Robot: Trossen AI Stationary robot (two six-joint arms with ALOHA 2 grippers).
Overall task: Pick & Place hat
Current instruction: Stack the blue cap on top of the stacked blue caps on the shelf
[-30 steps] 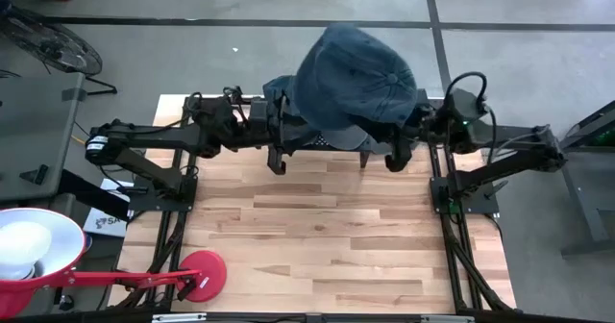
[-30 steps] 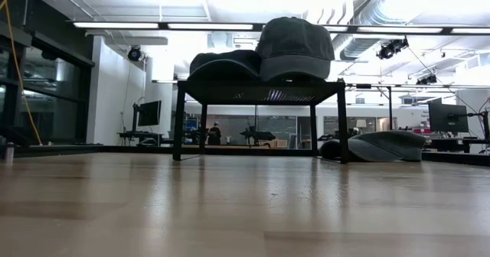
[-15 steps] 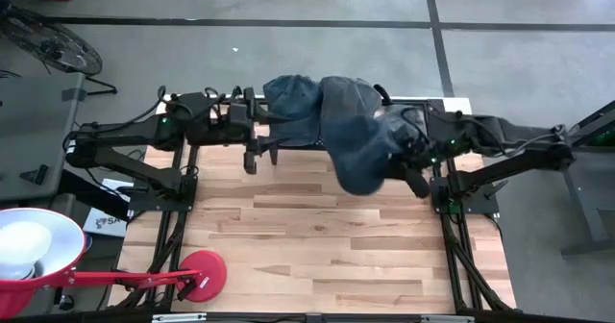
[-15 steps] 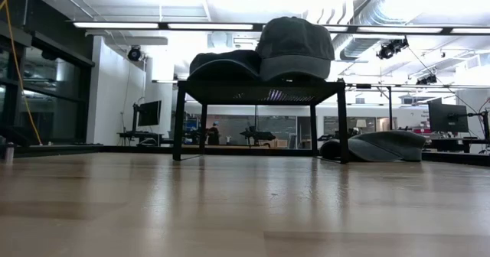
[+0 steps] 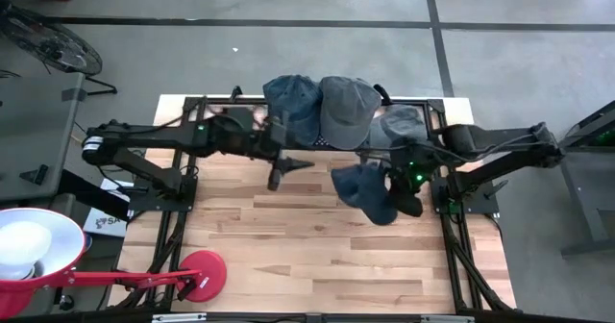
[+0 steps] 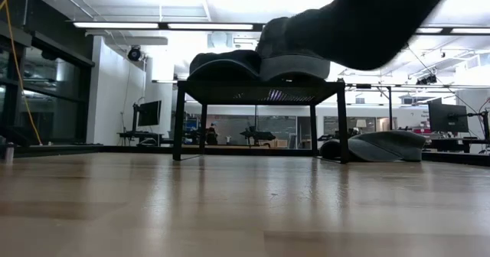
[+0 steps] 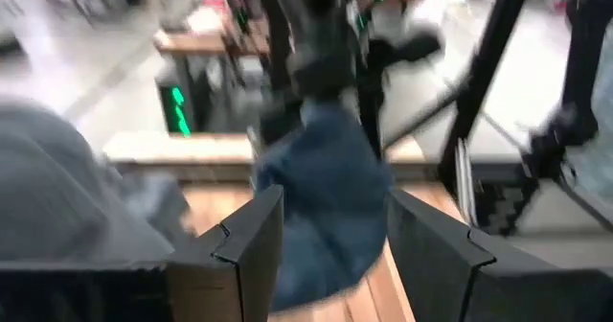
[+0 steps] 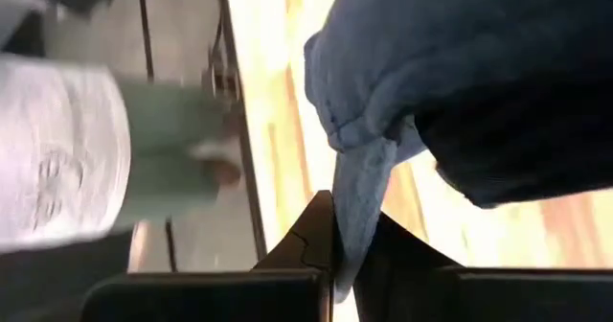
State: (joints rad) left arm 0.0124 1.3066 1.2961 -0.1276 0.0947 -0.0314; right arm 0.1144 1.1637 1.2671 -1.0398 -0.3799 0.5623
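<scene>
A: Anyone got the layout? Going from the left edge of the wooden surface (image 5: 317, 256) across.

B: Sure. Off the near left corner there's a white lamp (image 5: 29, 251) on a red arm with a red base (image 5: 204, 273). The left arm reaches along the far edge, and the left tool (image 5: 284, 164) hangs over the surface just in front of the rack (image 6: 260, 96). Its jaws stand partly apart with nothing between them; in the left wrist view you look straight through the gap at the hat.

A: What's on the rack?

B: Two caps side by side on top, a darker cap (image 5: 291, 105) on the left and a grey cap (image 5: 348, 110) touching it on the right. A third cap (image 5: 404, 126) lies lower, toward the far right corner.

A: And the hat itself?

B: The blue hat (image 5: 367, 190) is up off the surface, right of centre and in front of the rack, dangling from the right tool (image 5: 402, 181). That tool is pinched tight on a fold of the hat's edge, which the right wrist view (image 8: 359, 207) shows clearly. From table height the hat (image 6: 375, 24) hangs big and dark up top, overlapping the grey cap on the rack.
</scene>
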